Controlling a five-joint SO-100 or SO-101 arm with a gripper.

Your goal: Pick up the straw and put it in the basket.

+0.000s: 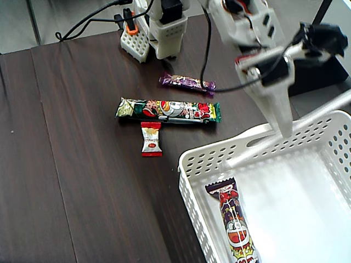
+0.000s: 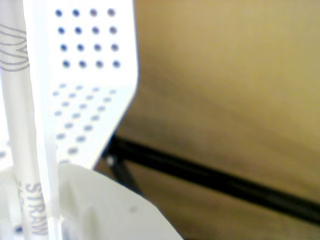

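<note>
The straw (image 1: 253,149) is a long thin white stick held slantwise over the far rim of the basket (image 1: 189,164), a large white tray with holes in its sides. My gripper (image 1: 285,130) points down over the basket's far rim and is shut on the straw near its middle. In the wrist view the straw (image 2: 20,125), printed "STRAW", runs up the left edge beside one white finger (image 2: 105,210). The basket's perforated wall (image 2: 87,90) is just behind it.
A purple-and-red candy bar (image 1: 235,224) lies inside the basket. On the dark wood table (image 1: 82,164) lie a long green-and-red candy bar (image 1: 167,110), a purple candy (image 1: 186,83) and a small red-and-white candy (image 1: 151,139). The arm's base (image 1: 164,27) stands at the back.
</note>
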